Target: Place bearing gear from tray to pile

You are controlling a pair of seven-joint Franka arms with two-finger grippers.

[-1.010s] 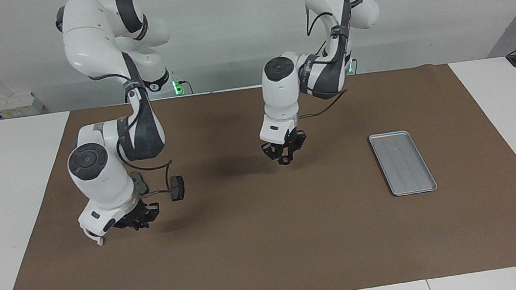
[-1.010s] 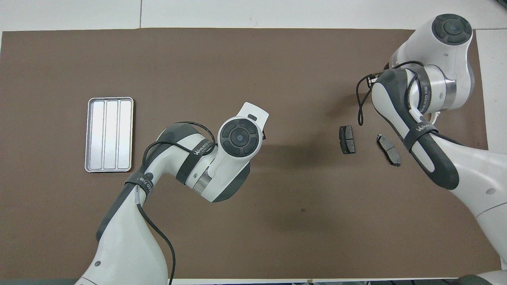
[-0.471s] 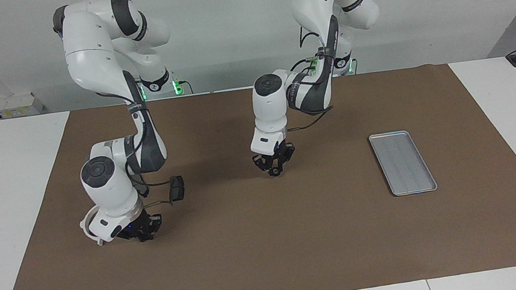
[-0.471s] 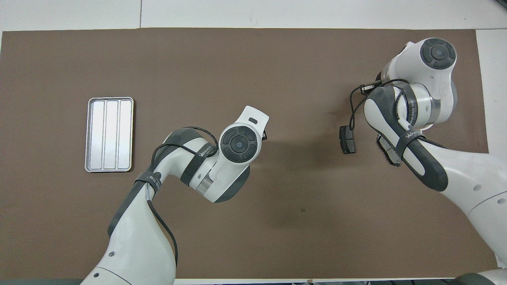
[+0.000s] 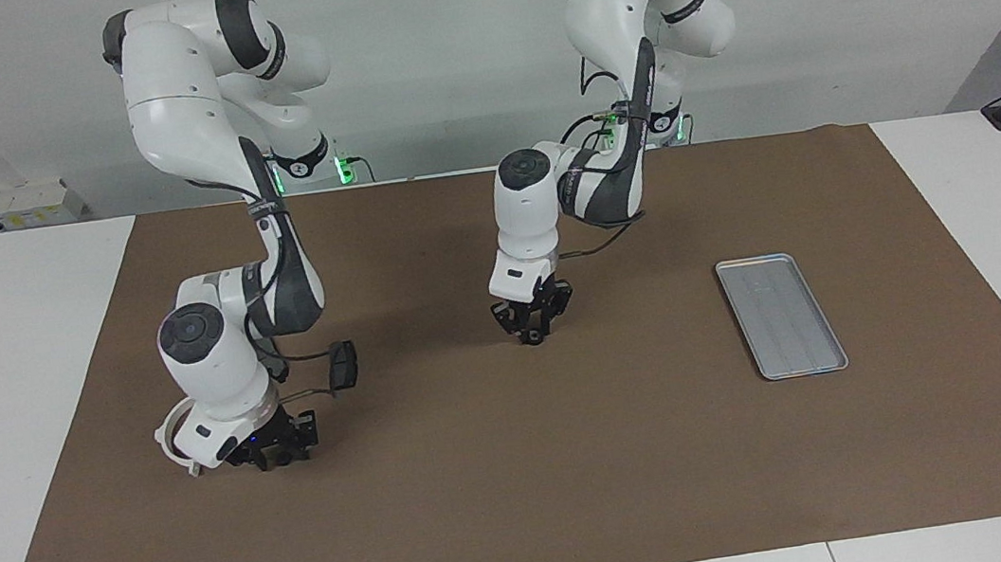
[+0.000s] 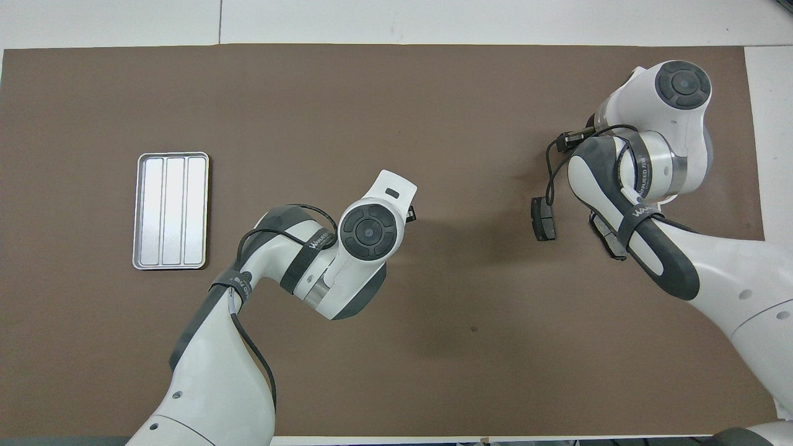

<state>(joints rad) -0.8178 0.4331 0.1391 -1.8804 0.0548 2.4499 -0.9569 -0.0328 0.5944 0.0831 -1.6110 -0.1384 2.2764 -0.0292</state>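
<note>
The right gripper (image 5: 281, 456) is low over the mat (image 5: 526, 488) at the right arm's end of the table, at the pile. Whether it is apart or together cannot be told, and nothing is seen held in it. A white bracket (image 5: 164, 437) lies partly hidden under its wrist. One dark pad (image 5: 341, 365) lies just beside the gripper, on the side toward the left arm's end. A second pad (image 6: 613, 244) lies under the right forearm. The left gripper (image 5: 533, 329) hangs low over the middle of the mat, pointing down. Its state also cannot be told, and no part is seen in it. The tray (image 5: 781, 313) lies well apart from this gripper, toward the left arm's end of the table. Its long axis runs from the robots' edge toward the camera's edge. Its ridged floor appears bare. No bearing gear can be made out there, in the pile or in either gripper; a small one may be hidden under a hand. The left arm is the nearer arm to the tray, and the right arm is the nearer to the pile. Any pick from the tray would therefore call for a sideways travel of the left gripper toward its own end. A transfer across the mat to the pile would follow.
</note>
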